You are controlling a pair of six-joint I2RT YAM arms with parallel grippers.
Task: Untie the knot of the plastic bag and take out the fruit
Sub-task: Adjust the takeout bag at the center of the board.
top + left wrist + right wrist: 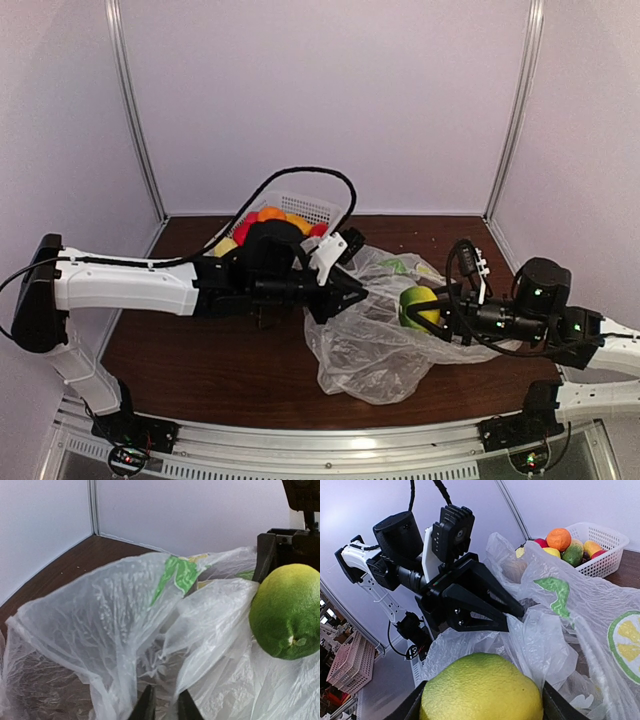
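The plastic bag (370, 340) lies crumpled and open on the brown table, clear film with green prints. My left gripper (360, 290) is opening at a fold of its rim; in the left wrist view the film (100, 625) runs down between the nearly closed fingertips (146, 700). My right gripper (422, 308) is shut on a round yellow-green fruit (418, 303), held just above the bag at its right side. That fruit (482, 690) fills the bottom of the right wrist view and shows at the right in the left wrist view (287, 612). No knot is visible.
A white lattice basket (300, 207) stands behind the left arm with several fruits in it, an orange (558, 538) on top. White walls with metal posts enclose the table on three sides. The left arm's cable loops over the basket.
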